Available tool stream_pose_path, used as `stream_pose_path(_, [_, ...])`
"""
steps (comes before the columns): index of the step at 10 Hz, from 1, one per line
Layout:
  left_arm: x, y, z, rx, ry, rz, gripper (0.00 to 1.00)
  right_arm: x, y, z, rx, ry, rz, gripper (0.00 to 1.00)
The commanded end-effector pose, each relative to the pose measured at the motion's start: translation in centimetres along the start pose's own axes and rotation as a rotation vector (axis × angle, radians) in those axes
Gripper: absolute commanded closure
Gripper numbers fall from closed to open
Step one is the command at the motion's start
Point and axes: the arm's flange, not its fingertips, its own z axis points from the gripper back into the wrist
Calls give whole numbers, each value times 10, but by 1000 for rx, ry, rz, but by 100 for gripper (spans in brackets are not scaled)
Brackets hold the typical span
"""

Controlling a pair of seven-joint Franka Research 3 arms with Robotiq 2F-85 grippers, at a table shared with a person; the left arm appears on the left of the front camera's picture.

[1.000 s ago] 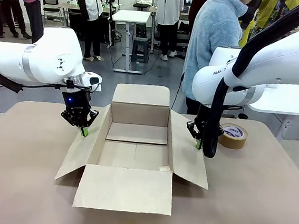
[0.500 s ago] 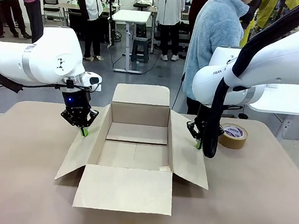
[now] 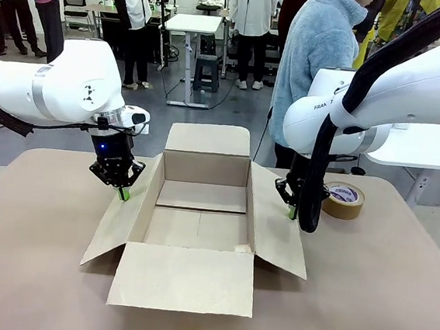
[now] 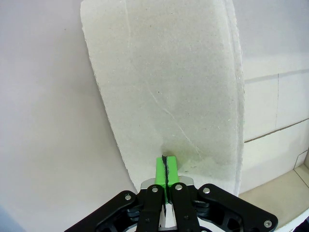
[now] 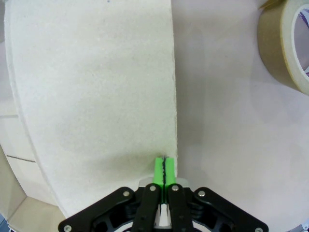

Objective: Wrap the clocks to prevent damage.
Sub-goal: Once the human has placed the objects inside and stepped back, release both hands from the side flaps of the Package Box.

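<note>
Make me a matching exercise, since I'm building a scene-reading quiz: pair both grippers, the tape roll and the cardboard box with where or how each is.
1. left gripper
2. right gripper
3. tape roll
4. cardboard box

A. lying flat on the table, beside the right flap
B. open, flaps spread, mid-table
C. shut, tip at the left flap
D. shut, tip at the right flap

Pairs: 1-C, 2-D, 3-A, 4-B.

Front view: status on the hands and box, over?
Both shut: left hand at left flap of box, right hand at right flap. Flaps spread open. Off right, tape roll; nothing blocking.
</note>
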Motion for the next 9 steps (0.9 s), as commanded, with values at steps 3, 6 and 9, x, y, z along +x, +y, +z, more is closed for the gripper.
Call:
stream_pose_path(3, [-1,1,-1,12,6,-6,99,-1,-2,-1,-9,-4,10,99])
stream_pose_path(6, [-1,1,-1,12,6,-6,99,-1,-2,-1,-9,-4,10,99])
stream_pose_path(9, [-1,1,-1,12,6,-6,99,-1,-2,-1,-9,-4,10,99])
